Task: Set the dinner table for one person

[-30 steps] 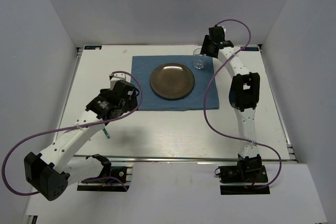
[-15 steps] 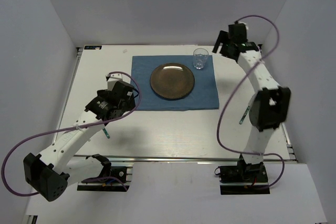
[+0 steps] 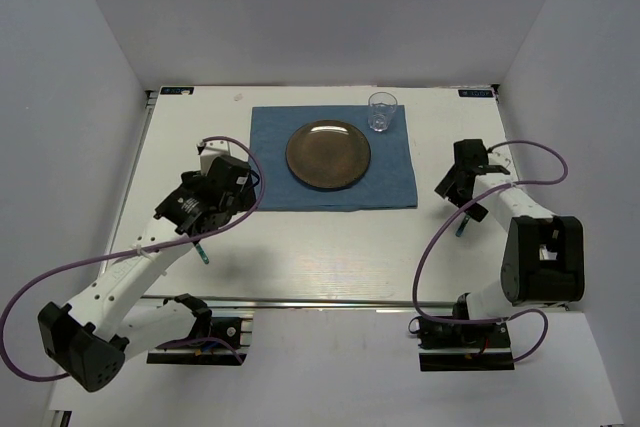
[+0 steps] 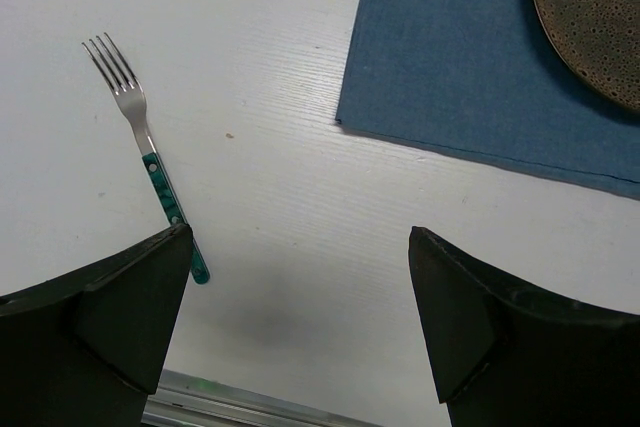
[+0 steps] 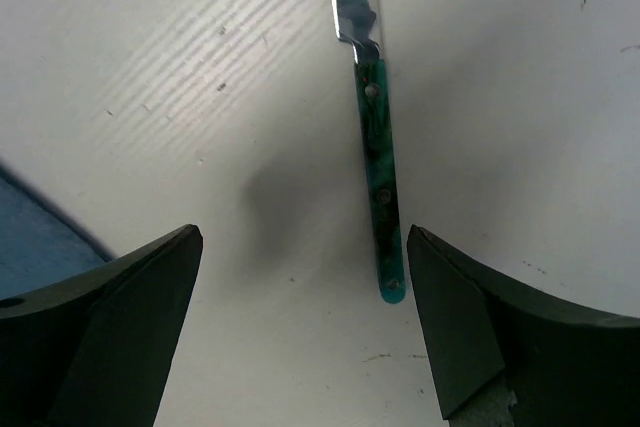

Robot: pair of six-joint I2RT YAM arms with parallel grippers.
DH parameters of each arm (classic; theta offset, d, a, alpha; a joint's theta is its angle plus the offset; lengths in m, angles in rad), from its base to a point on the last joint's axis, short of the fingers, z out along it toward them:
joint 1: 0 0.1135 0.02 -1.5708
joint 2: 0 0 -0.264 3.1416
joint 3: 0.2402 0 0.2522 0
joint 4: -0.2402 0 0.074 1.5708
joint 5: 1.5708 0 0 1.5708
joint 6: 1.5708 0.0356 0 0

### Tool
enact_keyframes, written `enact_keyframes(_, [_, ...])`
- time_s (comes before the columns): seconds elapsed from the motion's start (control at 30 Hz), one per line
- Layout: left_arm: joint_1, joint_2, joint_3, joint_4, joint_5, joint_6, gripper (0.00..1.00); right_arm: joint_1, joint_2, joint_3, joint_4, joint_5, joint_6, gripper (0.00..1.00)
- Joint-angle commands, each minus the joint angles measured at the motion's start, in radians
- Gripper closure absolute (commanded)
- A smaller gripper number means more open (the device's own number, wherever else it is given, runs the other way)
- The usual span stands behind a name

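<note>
The white dinner table carries a blue placemat with a brown speckled plate on it and a clear glass at the mat's back right corner. A fork with a green handle lies on the table left of the mat; it also shows in the top view. My left gripper is open and empty, just right of the fork's handle end. A knife with a green handle lies right of the mat. My right gripper is open and empty above it, the handle near its right finger.
The table's metal front rail runs along the near edge, and it shows just below my left gripper in the left wrist view. White walls close in the back and both sides. A corner of the placemat lies left of my right gripper.
My right arm has swung from beside the glass at the back to the table's right side, now over the knife. My left gripper has stayed in place near the fork.
</note>
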Motion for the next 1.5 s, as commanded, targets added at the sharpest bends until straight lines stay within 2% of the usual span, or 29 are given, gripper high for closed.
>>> enact_keyframes(0.0, [0.003,-0.044,-0.004,0.018,0.001,0.007,0.02,-0.005,-0.073,-0.021,0.063,0.03,0.059,0.12])
enact_keyframes(0.2, [-0.006,-0.061,-0.006,0.021,0.009,0.013,0.02,-0.027,0.002,-0.014,0.022,0.096,0.079,0.11])
enact_keyframes(0.43, [-0.015,-0.078,-0.009,0.018,-0.007,0.009,0.02,-0.09,0.057,-0.06,0.071,0.027,0.088,0.14])
enact_keyframes(0.53, [-0.015,-0.08,-0.008,0.019,-0.002,0.01,0.02,-0.103,0.08,-0.082,0.103,-0.012,0.072,0.33])
enact_keyframes(0.57, [-0.015,-0.078,-0.008,0.021,-0.002,0.01,0.02,-0.106,0.089,-0.087,0.108,-0.019,0.072,0.43])
enact_keyframes(0.63, [-0.015,-0.08,-0.008,0.019,-0.001,0.012,0.02,-0.108,0.112,-0.091,0.111,-0.032,0.064,0.52])
enact_keyframes(0.67, [-0.015,-0.083,-0.008,0.019,-0.001,0.012,0.02,-0.108,0.118,-0.099,0.112,-0.031,0.058,0.52])
enact_keyframes(0.83, [-0.015,-0.089,-0.009,0.022,-0.001,0.012,0.02,-0.107,0.128,-0.136,0.163,-0.077,0.026,1.0])
enact_keyframes(1.0, [-0.015,-0.086,-0.011,0.024,-0.001,0.013,0.02,-0.088,0.083,-0.134,0.154,-0.062,-0.02,1.0])
enact_keyframes(1.07, [-0.015,-0.08,-0.011,0.027,0.004,0.016,0.02,-0.076,0.012,-0.145,0.213,-0.089,-0.069,1.0])
enact_keyframes(1.2, [-0.004,-0.065,-0.011,0.035,0.021,0.026,0.02,0.004,-0.098,-0.18,0.332,-0.239,-0.197,1.0])
enact_keyframes(1.33, [-0.004,-0.049,-0.011,0.033,0.022,0.03,0.02,0.071,-0.034,-0.055,0.289,-0.333,-0.365,1.0])
enact_keyframes(1.47, [-0.004,-0.043,-0.012,0.039,0.03,0.035,0.02,0.124,0.052,0.016,0.266,-0.399,-0.402,1.0])
